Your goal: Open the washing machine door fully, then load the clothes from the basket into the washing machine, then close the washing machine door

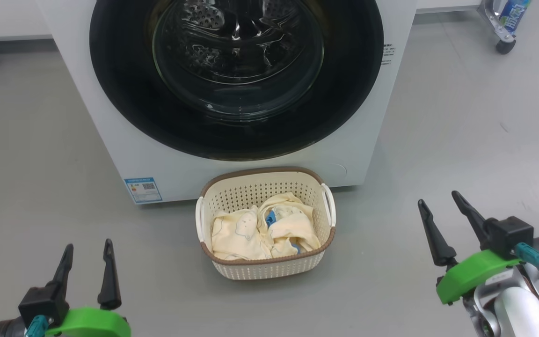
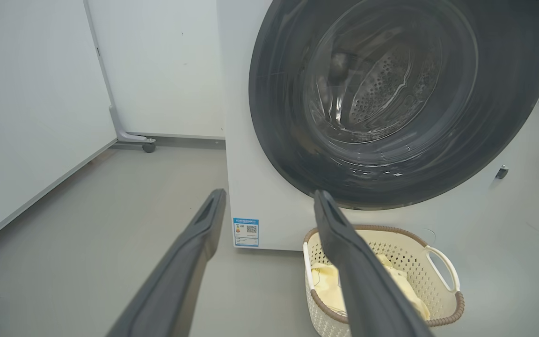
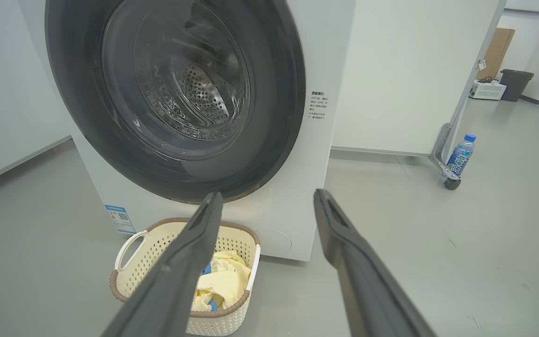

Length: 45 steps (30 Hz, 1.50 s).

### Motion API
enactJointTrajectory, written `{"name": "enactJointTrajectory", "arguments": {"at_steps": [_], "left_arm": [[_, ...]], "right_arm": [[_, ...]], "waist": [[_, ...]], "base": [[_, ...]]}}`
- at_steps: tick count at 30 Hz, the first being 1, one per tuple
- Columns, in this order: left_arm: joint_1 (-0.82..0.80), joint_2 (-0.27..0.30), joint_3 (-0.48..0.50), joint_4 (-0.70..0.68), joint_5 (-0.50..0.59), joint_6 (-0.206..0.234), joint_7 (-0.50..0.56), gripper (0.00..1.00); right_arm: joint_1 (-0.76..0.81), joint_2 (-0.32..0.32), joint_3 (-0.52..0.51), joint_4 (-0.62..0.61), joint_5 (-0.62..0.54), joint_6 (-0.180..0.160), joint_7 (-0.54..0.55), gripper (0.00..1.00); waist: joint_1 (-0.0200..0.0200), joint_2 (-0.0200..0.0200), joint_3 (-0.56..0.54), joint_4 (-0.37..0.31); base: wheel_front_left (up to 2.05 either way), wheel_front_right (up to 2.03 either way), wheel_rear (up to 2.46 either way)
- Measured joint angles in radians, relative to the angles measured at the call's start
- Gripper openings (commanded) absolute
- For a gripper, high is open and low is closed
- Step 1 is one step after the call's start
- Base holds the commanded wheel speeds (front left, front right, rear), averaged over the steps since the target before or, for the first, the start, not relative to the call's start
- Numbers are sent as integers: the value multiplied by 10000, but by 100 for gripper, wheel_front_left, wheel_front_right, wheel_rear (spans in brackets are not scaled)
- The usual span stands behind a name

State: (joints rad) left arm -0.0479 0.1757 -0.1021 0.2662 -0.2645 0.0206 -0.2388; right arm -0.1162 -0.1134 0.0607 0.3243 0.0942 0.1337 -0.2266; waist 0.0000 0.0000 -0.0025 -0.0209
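Grey floor (image 1: 26,187) lies under the left gripper (image 1: 88,243) and right gripper (image 1: 438,197), both with jaws spread and empty. Between them and a little farther, the basket (image 1: 269,270) holds the clothes (image 1: 251,231), standing just before the washing machine (image 1: 110,140), whose black-rimmed door (image 1: 120,93) sits shut against its white front.

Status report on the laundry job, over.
Open and empty: left gripper, right gripper. Round door shut; clothes in basket. That basket stands close before the washer, under the door.
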Motion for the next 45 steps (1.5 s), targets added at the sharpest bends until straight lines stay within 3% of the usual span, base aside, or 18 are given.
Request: {"name": "enactJointTrajectory", "arguments": {"at_steps": [22, 45], "left_arm": [[17, 113, -4, -159, -8, 591, 192, 100], [105, 102, -12, -819, -188, 495, -84, 100]], "right_arm": [[4, 464, -909, 29, -608, 0, -82, 100], [10, 491, -884, 44, -604, 0, -82, 100]], "waist": [[-1, 0, -61, -23], [0, 0, -5, 29]], "base": [[0, 0, 0], [0, 0, 0]]}}
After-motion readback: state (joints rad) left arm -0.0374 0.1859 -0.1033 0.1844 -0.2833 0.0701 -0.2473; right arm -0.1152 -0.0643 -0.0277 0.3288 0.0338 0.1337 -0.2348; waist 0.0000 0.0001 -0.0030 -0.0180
